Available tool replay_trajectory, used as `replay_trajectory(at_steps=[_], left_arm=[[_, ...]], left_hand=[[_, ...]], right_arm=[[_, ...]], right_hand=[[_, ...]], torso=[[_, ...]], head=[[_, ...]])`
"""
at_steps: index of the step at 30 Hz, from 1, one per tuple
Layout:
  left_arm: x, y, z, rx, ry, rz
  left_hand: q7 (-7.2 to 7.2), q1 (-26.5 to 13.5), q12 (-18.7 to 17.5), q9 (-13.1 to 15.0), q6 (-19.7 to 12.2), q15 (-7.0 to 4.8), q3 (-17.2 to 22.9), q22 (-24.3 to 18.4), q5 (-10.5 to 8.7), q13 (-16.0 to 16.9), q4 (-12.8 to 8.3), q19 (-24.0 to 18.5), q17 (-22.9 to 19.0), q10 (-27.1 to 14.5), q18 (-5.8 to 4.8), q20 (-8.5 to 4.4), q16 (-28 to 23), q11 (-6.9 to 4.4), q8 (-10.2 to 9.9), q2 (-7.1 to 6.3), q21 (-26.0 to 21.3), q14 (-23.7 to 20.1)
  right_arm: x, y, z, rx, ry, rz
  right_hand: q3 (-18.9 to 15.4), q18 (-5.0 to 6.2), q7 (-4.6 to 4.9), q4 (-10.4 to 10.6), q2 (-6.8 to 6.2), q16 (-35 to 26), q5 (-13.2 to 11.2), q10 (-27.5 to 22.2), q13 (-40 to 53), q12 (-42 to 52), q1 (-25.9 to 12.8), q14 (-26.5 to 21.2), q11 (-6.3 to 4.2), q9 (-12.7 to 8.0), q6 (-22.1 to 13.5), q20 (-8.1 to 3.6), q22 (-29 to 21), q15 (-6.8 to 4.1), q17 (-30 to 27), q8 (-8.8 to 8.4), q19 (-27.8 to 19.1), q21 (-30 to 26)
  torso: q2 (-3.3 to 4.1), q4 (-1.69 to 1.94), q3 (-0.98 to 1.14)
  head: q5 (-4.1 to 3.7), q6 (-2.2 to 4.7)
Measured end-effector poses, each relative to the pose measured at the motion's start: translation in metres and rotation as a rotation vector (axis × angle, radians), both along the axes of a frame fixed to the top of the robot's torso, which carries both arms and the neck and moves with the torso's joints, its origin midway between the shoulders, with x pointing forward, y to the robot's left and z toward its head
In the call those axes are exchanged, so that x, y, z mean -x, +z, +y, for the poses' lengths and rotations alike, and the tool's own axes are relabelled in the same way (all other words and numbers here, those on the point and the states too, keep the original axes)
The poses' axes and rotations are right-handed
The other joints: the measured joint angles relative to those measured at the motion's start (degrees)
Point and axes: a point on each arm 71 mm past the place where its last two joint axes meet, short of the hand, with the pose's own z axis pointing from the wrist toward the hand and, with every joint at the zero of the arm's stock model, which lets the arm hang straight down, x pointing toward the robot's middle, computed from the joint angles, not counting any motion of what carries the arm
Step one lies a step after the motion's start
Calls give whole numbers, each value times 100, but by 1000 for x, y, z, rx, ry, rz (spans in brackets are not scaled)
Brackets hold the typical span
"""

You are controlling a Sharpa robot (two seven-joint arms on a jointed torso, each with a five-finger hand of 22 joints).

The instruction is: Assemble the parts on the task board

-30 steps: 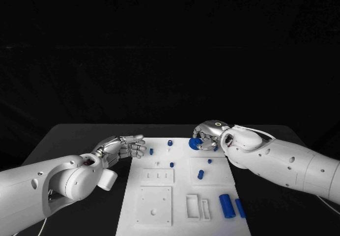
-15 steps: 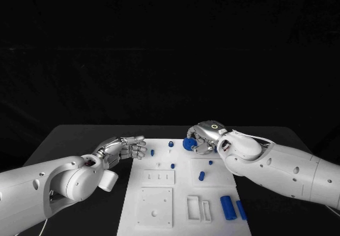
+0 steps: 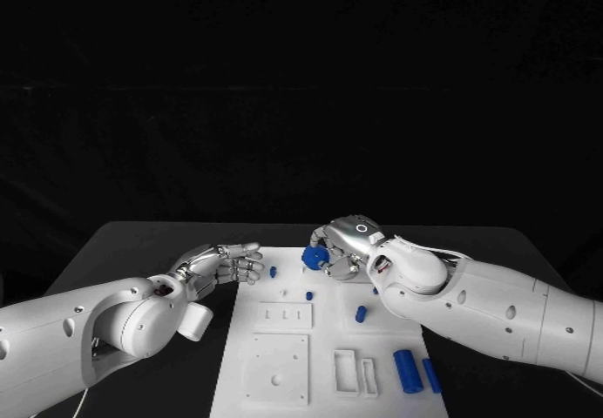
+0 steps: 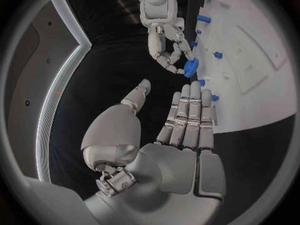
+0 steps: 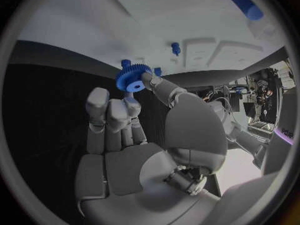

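Gear (image 3: 315, 256) first: it's a small blue toothed wheel with a hole through the middle, and the right robot hand (image 3: 342, 250) has it pinched between thumb and a fingertip, held up off the board near the far edge, roughly 12 o'clock from the board's centre. In the right wrist view the gear (image 5: 132, 81) looks like matte plastic with crisp teeth all round and a plain bore.

Task board (image 3: 279, 370) is a flat white plate on the black counter (image 3: 125, 248), with raised square blocks and slotted rectangles. A few short blue pegs (image 3: 309, 296) stand on it, and two blue cylinders (image 3: 404, 369) lie at about 5 o'clock.

Left robot hand (image 3: 224, 260) is holding nothing, fingers straight and close together, hovering just off the board's 10 o'clock corner.

My guess at the step: get that gear onto one of the upright pegs. To do it well, I'd keep the gear face level with the board, line the bore up right over the peg top, then lower straight. A pinch on the rim like this can easily tilt the gear, so go slow, and let go only once it's seated.
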Motion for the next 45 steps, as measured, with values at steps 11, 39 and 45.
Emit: replay_trajectory(at_steps=[11, 39, 45], left_arm=[[-1, 0, -1, 0, -1, -1], [-1, 0, -2, 0, -4, -1], [-1, 0, -2, 0, -3, -1]], left_hand=[[0, 0, 0, -1, 0, 0, 0, 0, 0, 0, 0, 0, 5, 0, 0, 0, 0, 0, 0, 0, 0, 0], [0, 23, 0, 3, 0, 0, 0, 0, 0, 0, 0, 0, 3, 0, -1, 0, 0, 0, 0, 23, 0, 0], [0, 23, 0, 2, 0, 0, 0, 0, 0, 0, 0, 0, 2, 0, -1, 0, 0, 0, 0, 23, 0, 0]], right_arm=[[-3, -16, 20, 21, 14, 11], [-12, -28, 33, 42, 8, 25], [-12, -29, 35, 39, 9, 34]], right_hand=[[15, 1, -1, 15, 0, 0, 0, 9, 0, -3, 0, 0, -8, 1, 1, 1, 0, 1, -1, -5, 0, 0], [-27, 1, 165, 54, -60, -29, -155, -6, 0, -3, 28, 9, 68, -85, -43, 13, 0, 11, 16, -241, -11, -1], [-123, 1, 247, 38, -83, -54, -194, -15, 0, -4, 5, 19, 77, -144, -125, 14, 0, 21, 23, -348, -12, -1]], torso=[[9, 14, -1], [8, 7, 10], [8, 7, 10]], head=[[32, -16], [87, -43], [89, -43]])
